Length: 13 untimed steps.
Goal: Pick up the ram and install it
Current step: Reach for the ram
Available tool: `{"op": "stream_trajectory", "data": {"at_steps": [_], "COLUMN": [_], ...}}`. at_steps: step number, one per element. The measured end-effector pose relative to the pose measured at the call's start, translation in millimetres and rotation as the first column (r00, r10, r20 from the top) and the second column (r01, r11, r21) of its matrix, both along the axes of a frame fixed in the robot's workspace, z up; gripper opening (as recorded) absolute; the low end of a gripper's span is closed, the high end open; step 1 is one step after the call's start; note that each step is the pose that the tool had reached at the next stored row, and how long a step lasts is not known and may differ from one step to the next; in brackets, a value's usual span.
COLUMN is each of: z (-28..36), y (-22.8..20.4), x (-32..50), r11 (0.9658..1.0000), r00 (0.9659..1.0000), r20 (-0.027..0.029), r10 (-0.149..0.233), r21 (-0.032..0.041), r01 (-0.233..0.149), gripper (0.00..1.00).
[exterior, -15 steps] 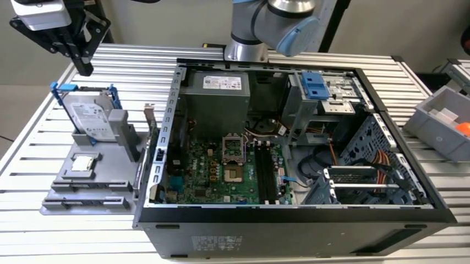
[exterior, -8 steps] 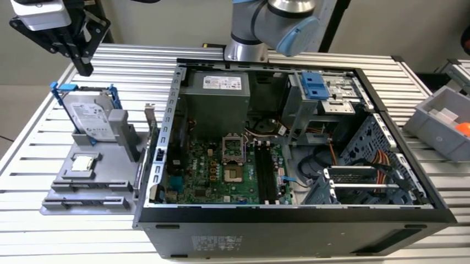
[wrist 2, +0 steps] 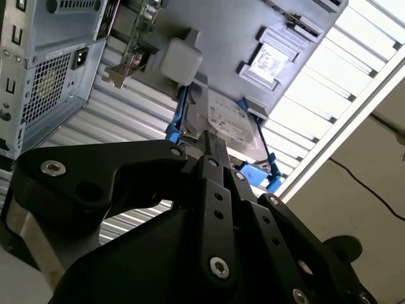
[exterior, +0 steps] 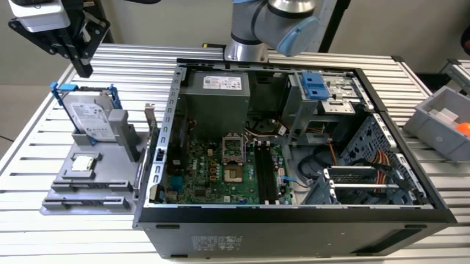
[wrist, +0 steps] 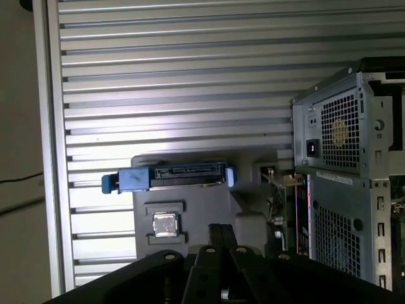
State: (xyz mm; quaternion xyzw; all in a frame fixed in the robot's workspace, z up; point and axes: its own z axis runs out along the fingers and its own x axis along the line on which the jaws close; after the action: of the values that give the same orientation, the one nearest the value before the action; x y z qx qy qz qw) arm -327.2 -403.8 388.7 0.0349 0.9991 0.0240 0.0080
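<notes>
A slatted metal bench [exterior: 29,170] carries an open desktop computer case [exterior: 294,223] lying on its side, with the motherboard [exterior: 220,170] facing up and its long black memory slots [exterior: 263,173] showing no stick in them. On the exterior view's left, a grey parts fixture [exterior: 88,192] sits just beside the case. A hard drive [exterior: 92,118] in a blue frame stands upright at the fixture's far end.

The black end effector [exterior: 86,71] hangs high over the bench at the exterior view's upper left, behind the hard drive, fingers pointing down. In both wrist views its fingers [wrist: 216,235] are pressed together with nothing between them, and they touch nothing.

The ram [exterior: 147,132] is a thin board standing on its long edge in the long low holders at the fixture's near end in the exterior view. Its long axis runs toward the case wall, from left to right in the exterior view. It lies lower than the end effector and nearer the exterior view's camera, well apart, with the hard drive between them. In the first wrist view an expansion card appears as a slim greenish strip beside the case's rear panel.

A small square silver processor [exterior: 83,163] lies flat in a fixture pocket.
</notes>
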Motion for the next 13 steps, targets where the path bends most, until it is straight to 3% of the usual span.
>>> {"op": "stream_trajectory", "data": {"at_steps": [13], "z": [-0.1], "y": [-6.3], "x": [0.0], "r11": [1.0000], "r00": [1.0000], "r20": [0.0000], "r10": [0.000], "r21": [0.0000], "r01": [0.000], "gripper": [0.00]}}
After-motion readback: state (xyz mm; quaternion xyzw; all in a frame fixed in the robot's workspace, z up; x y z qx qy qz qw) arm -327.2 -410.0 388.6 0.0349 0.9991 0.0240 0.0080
